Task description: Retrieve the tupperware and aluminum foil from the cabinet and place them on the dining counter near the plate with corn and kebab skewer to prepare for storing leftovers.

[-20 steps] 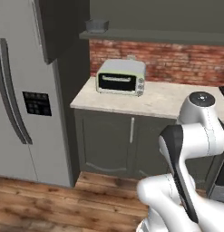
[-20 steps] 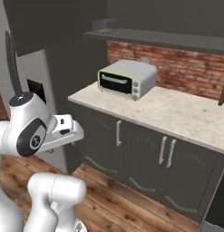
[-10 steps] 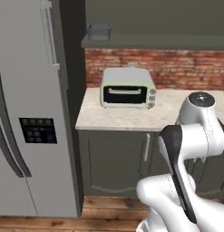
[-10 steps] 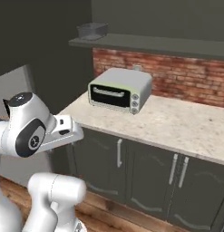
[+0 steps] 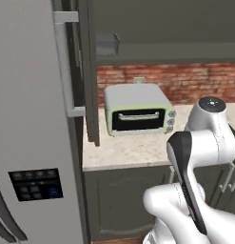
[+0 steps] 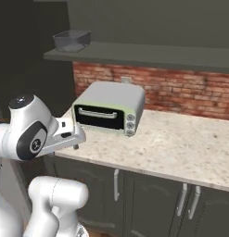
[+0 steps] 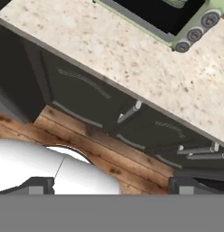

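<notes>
On left end of dark grey-green wall cabinet shelf [image 6: 148, 54]: dark grey lidless rectangular plastic tupperware [image 6: 72, 40] sitting, not yet fetched | foil carton: not locatable | two-finger gripper [image 7: 111, 183]: hanging spread wide, carrying nothing, over floor in front of smaller speckled counter | progress: retrieval and placement both remaining.
</notes>
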